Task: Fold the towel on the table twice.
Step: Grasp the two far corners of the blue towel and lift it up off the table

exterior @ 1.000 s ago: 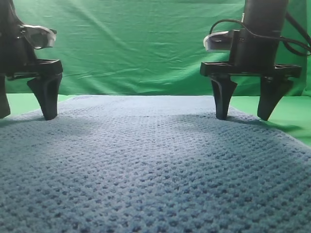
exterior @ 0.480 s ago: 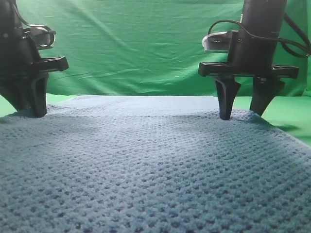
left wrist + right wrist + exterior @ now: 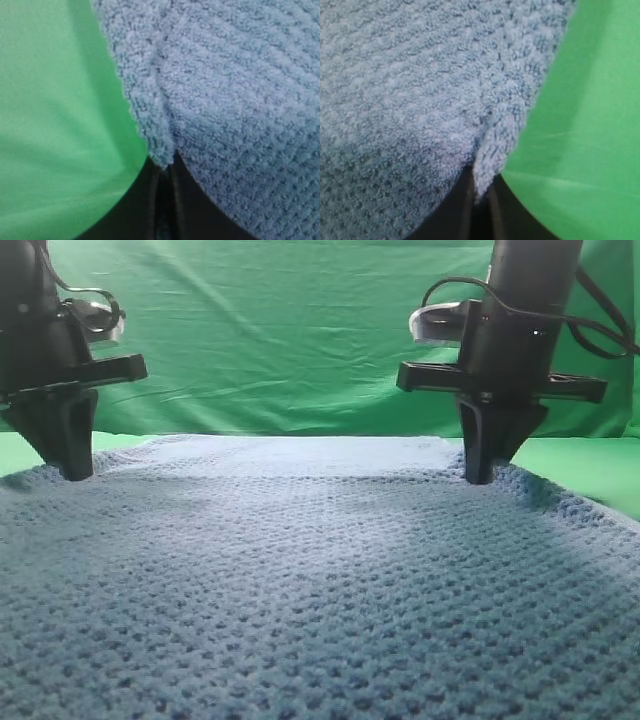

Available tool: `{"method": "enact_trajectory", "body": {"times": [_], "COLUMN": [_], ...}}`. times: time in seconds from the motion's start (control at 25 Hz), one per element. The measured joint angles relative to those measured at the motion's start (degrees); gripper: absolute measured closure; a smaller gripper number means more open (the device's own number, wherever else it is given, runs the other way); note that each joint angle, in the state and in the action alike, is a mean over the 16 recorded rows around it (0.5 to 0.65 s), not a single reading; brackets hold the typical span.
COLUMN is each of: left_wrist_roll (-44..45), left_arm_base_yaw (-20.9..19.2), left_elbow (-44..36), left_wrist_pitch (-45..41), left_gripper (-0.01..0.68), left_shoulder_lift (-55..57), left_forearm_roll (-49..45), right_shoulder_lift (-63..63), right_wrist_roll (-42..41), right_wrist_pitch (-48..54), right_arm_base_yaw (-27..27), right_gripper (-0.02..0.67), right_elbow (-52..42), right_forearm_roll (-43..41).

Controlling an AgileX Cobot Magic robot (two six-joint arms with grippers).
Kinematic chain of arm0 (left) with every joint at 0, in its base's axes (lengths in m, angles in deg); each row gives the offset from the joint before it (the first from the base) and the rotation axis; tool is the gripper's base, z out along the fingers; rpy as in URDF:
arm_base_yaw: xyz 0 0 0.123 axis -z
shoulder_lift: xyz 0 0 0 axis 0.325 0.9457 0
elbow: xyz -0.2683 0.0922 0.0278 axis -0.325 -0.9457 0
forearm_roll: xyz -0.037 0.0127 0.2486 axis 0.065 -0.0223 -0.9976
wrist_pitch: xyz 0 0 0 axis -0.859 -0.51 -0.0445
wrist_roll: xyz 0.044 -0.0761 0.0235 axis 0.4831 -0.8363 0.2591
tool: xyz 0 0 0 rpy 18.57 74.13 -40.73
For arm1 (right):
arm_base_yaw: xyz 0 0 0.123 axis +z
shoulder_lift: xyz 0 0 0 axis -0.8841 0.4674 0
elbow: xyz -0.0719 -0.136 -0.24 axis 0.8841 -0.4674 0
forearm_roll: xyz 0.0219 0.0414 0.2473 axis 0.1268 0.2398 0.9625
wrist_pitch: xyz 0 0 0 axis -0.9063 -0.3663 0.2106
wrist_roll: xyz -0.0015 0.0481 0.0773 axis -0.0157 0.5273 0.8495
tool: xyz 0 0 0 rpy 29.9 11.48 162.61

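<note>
The blue-grey towel (image 3: 320,580) lies spread across the green counter (image 3: 590,465). The left pincer (image 3: 68,455) is clamped on the towel's far left edge, and the right pincer (image 3: 482,462) pinches the far right edge.

The blue-grey waffle-knit cloth towel (image 3: 320,580) has a thick, bumpy, matt pile, fuzzy along its edge. The flat green table surface (image 3: 50,125) is smooth and matt. The green fabric backdrop (image 3: 280,330) is thin, smooth, creased.
</note>
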Motion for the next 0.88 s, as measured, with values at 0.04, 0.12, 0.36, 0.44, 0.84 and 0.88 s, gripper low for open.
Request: {"method": "enact_trajectory", "body": {"times": [0.04, 0.12, 0.36, 0.44, 0.84, 0.88], "left_wrist_roll": [-0.2, -0.6, -2.9, -4.0, -9.0, -9.4], "left_arm_base_yaw": [0.1, 0.2, 0.6, 0.8, 0.9, 0.9], "left_elbow": [1.7, 5.8, 23.6, 30.6, 57.9, 59.1], "left_wrist_pitch": [-2.0, -6.0, -17.2, -19.7, -18.7, -18.3], "left_gripper": [0.673, 0.673, 0.673, 0.673, 0.673, 0.673], "left_shoulder_lift": [0.4, 1.0, 2.6, 2.7, 1.7, 1.6], "left_forearm_roll": [-0.3, -0.9, -2.9, -3.5, -6.3, -6.5], "right_shoulder_lift": [-0.3, -1.0, -3.1, -3.6, -4.5, -4.4], "right_wrist_roll": [0.0, 0.0, 0.0, 0.0, -1.2, -1.4], "right_wrist_pitch": [0.3, 0.9, 3.0, 3.2, 0.5, 0.4], "right_arm_base_yaw": [0.0, 0.1, 0.1, 0.1, 0.0, 0.0], "right_gripper": [0.637, 0.647, 0.649, 0.649, 0.649, 0.649], "right_elbow": [0.8, 2.9, 13.8, 18.7, 39.4, 40.5], "right_forearm_roll": [-0.1, -0.6, -2.6, -3.5, -7.5, -7.8]}}
